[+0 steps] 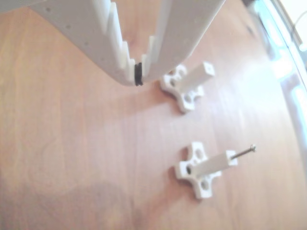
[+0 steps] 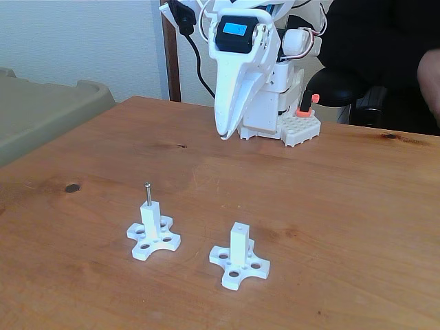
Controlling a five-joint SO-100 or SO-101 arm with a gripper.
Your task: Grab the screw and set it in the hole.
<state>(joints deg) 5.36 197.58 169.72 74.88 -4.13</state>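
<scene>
The silvery screw (image 2: 147, 193) stands upright with its shank in the hole on top of the left white post (image 2: 150, 218) in the fixed view. In the other view the screw (image 1: 244, 152) juts from the nearer post (image 1: 214, 164). A second white post (image 2: 238, 242) on a cross-shaped base stands to its right, and its end-face hole (image 2: 238, 225) (image 1: 209, 68) has nothing in it. My white gripper (image 2: 223, 133) hangs above the table well behind both posts. Its jaws are shut with nothing between them. A black band (image 1: 138, 73) sits at the gripper's (image 1: 136, 76) tips.
The arm's base (image 2: 275, 103) with an orange-red clamp (image 2: 307, 104) stands at the table's back edge. A person's dark clothing (image 2: 385, 48) and bare skin are behind it at the right. A grey-green bin (image 2: 48, 113) sits off the table's left side. The table edge (image 1: 288, 81) runs along the back and left.
</scene>
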